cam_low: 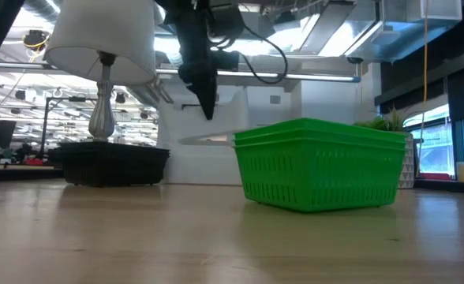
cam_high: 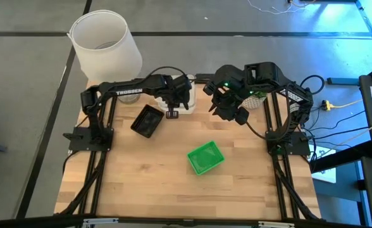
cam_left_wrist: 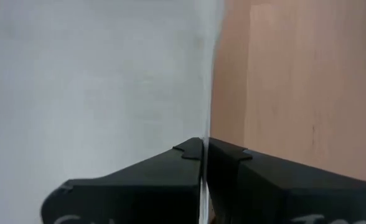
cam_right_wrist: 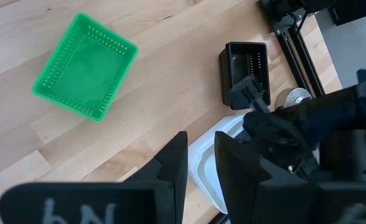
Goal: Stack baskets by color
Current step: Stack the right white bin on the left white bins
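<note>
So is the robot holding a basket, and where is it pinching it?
Yes. The left gripper is shut on the thin rim of the white basket. The right gripper is open and holds nothing.

Even overhead light brightens the counter (cam_high: pixel 173 183) in the high view, blue glare tints its upper right, the low view's foreground is soft, and the left wrist view is blurred.
</note>
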`<state>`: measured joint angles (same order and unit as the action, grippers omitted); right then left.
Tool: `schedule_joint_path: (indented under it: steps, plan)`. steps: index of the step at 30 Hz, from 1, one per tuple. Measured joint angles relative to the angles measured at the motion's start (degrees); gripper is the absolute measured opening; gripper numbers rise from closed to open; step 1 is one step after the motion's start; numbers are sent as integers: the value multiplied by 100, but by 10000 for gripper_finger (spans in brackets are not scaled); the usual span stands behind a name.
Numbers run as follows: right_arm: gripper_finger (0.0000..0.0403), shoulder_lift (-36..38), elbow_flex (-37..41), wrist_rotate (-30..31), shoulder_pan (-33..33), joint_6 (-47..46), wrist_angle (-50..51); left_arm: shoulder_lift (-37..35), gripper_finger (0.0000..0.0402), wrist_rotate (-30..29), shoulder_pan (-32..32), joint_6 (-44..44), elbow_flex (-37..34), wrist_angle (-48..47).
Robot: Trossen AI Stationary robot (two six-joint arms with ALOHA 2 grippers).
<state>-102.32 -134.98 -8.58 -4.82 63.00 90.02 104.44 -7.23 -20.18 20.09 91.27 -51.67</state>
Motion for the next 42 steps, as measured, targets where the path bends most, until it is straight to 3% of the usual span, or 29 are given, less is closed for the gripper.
schedule_joint_path:
  steps: [13, 23, 28, 33, 37, 42]
  plan:
    - [81, 0, 0, 0, 0, 0, 0, 138, 3, -85, 56, 148, 0, -136]
    - [81, 0, 0, 0, 0, 0, 0, 136, 73, -168, 85, 255, 0, -182]
    - [81, 0, 0, 0, 0, -2, 0, 56, 89, -821, 205, 258, 17, -209]
    - [81, 0, 0, 0, 0, -2, 0, -6, 86, -1621, 433, 344, 553, -555]
    - [81, 0, 0, 0, 0, -2, 0, -24, 86, -1444, 509, 463, 1207, -599]
    - [81, 0, 0, -2, 0, -38, 0, -23, 86, -1141, 414, 831, 1285, 469]
